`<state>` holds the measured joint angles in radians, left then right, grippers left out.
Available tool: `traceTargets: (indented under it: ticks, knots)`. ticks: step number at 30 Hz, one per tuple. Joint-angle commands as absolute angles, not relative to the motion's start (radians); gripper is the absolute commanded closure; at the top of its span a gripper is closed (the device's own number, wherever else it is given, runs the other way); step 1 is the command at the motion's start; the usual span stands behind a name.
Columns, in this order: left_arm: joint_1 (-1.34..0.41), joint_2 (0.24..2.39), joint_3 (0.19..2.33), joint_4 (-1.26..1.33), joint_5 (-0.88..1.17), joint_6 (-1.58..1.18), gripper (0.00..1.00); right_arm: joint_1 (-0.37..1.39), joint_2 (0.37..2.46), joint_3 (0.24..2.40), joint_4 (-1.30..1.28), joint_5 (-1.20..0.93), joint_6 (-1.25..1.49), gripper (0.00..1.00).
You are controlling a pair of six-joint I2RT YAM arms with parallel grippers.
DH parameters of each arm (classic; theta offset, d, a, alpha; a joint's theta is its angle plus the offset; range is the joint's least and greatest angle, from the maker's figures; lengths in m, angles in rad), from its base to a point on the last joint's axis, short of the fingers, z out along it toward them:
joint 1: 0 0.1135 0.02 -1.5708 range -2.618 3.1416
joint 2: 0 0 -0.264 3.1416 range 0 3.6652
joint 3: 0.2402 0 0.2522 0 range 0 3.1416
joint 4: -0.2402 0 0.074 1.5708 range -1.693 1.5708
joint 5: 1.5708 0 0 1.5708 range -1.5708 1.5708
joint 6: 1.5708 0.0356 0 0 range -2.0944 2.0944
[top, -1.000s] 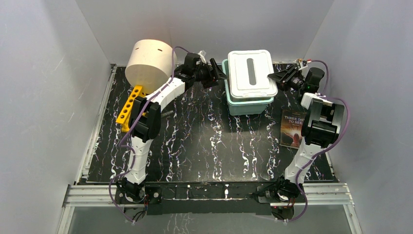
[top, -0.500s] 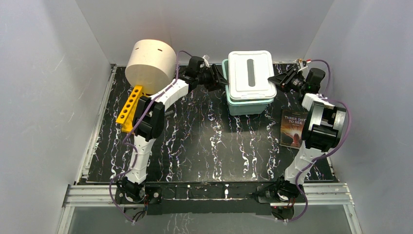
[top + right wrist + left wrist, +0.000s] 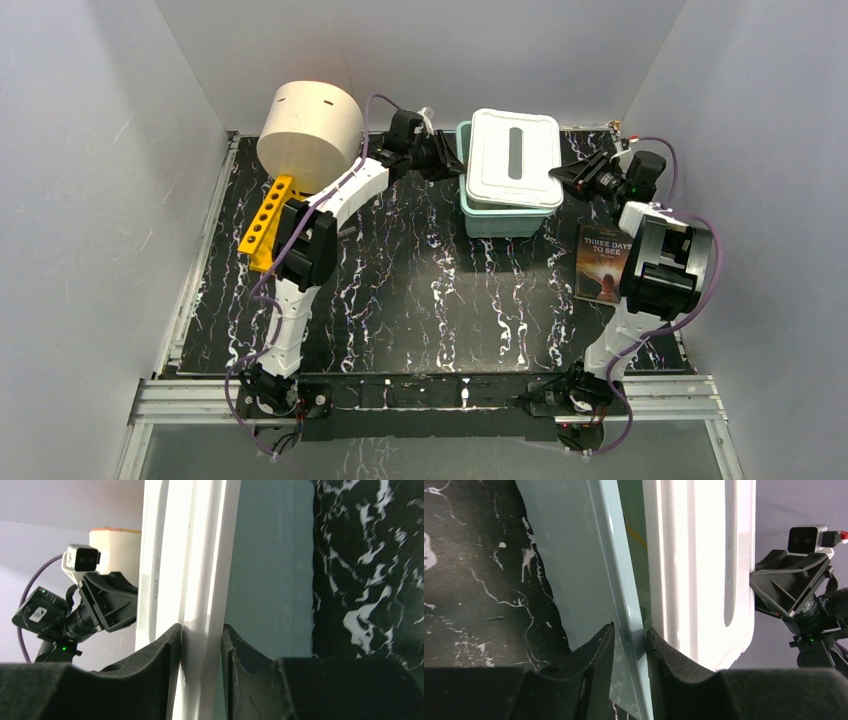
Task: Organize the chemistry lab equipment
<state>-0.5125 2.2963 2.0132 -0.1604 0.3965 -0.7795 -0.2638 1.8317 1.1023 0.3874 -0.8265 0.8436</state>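
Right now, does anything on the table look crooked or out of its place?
Yes. The white lid sits askew on the pale green bin, shifted right so the bin's left rim is uncovered, with a gap beneath. The left gripper pinches that rim; the right gripper pinches the lid's edge.

The only words I could read stood on the cover of the dark book (image 3: 600, 270): "THREE DAYS TO SEE".
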Motion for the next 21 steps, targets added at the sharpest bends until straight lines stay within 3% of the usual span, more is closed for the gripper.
traceTargets:
  ticks: [1,5,11,21]
  knots:
    - [-0.484,2.219,1.996,-0.323,0.329,-0.697,0.73,-0.231,1.768,1.032,0.405,-0.845,0.869,0.60]
    - [-0.465,2.153,1.941,-0.318,0.355,-0.677,0.71,-0.213,1.740,1.004,0.408,-0.855,0.867,0.60]
    - [-0.455,2.089,1.929,-0.309,0.408,-0.654,0.55,-0.204,1.721,1.000,0.401,-0.882,0.839,0.60]
    - [-0.424,2.038,1.910,-0.291,0.396,-0.670,0.49,-0.183,1.784,1.148,0.265,-0.910,0.667,0.57]
